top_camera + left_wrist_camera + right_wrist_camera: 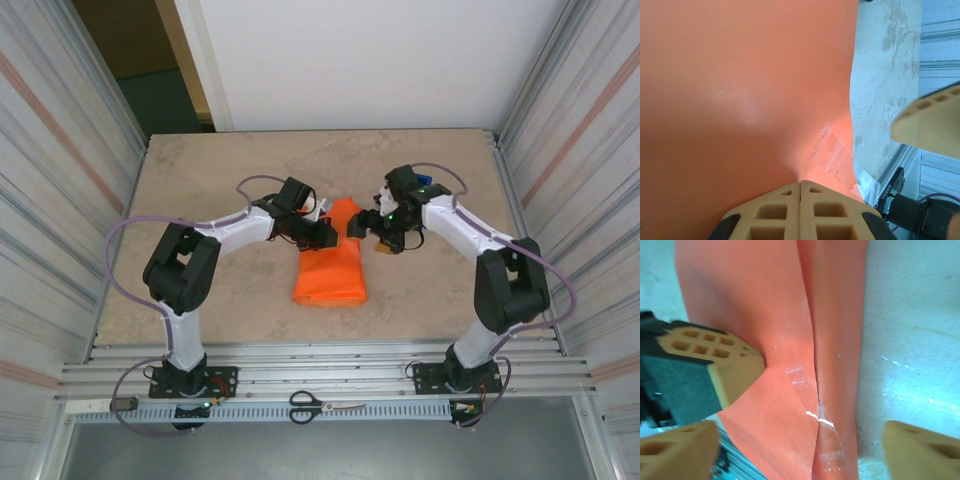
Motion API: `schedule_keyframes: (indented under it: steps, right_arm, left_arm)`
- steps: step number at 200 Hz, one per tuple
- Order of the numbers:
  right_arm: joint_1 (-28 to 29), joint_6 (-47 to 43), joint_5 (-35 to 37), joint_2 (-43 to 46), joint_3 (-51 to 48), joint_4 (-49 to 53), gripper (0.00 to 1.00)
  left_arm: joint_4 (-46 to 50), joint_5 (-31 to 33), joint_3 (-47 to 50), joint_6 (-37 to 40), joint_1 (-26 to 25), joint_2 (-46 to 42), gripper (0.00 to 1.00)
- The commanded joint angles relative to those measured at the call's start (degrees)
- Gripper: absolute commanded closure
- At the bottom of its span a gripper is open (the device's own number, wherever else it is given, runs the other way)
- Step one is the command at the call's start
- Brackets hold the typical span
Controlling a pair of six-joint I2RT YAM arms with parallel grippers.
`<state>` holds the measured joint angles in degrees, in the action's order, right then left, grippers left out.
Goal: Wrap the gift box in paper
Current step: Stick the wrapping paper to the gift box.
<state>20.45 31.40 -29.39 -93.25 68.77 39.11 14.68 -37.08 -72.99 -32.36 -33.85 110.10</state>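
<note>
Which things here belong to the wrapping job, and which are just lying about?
Job: large thin orange paper sheet, folded into a bundle, pressed down by the shut left gripper; clear tape strip on it.
Lying about: black-handled metal scissors on the front rail.

arm shells: glossy white covers are seen on the left arm (240, 230) and the right arm (455, 225)
joints: chunky black housings (180, 268), rounded off
cables: a thin purple-grey cable (112, 262) is run off each arm in a big loop
bases (188, 382): black plates at the bottom of the frame, tiny green lights lit
left gripper (800, 183): tan plastic, rectangular cut-outs moulded in, black trim at the corners
right gripper (801, 432): same tan fingers (675, 452), same little holes
</note>
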Motion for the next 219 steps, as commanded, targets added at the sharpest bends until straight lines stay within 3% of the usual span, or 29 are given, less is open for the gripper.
schedule_keyframes:
  steps: [1, 15, 35, 130, 182, 202, 219]
  right_arm:
    - [-2.34, 3.52, -4.11, 4.41, -4.57, -6.87, 0.58]
    - [-3.43, 6.36, -9.29, 5.56, -8.65, -13.17, 0.83]
    - [-3.51, 8.97, -15.04, 5.15, -11.9, -18.85, 1.0]
    - [-3.18, 9.77, -16.93, 0.59, -21.72, -24.88, 1.0]
    - [-2.92, 9.6, -15.71, 0.68, -21.7, -24.12, 1.0]
    - [-3.16, 8.87, -13.03, 3.0, -19.97, -20.98, 1.0]
    - [-2.68, 6.63, -6.33, 4.98, -16.58, -14.43, 1.0]
  left_arm:
    - [6.07, 7.02, 3.9, 1.87, -1.09, 7.05, 1.0]
    - [6.14, 7.02, 3.79, 1.89, -1.12, 7.16, 1.0]
    - [6.23, 7.05, 3.73, 1.92, -1.07, 7.22, 1.0]
    - [6.99, 7.11, 3.39, 2.38, -0.99, 7.48, 1.0]
    - [7.03, 7.11, 4.04, 2.62, -0.87, 7.36, 1.0]
    - [7.03, 7.11, 3.99, 2.6, -0.77, 7.27, 1.0]
    - [6.92, 7.02, 3.86, 2.64, -0.74, 7.4, 1.0]
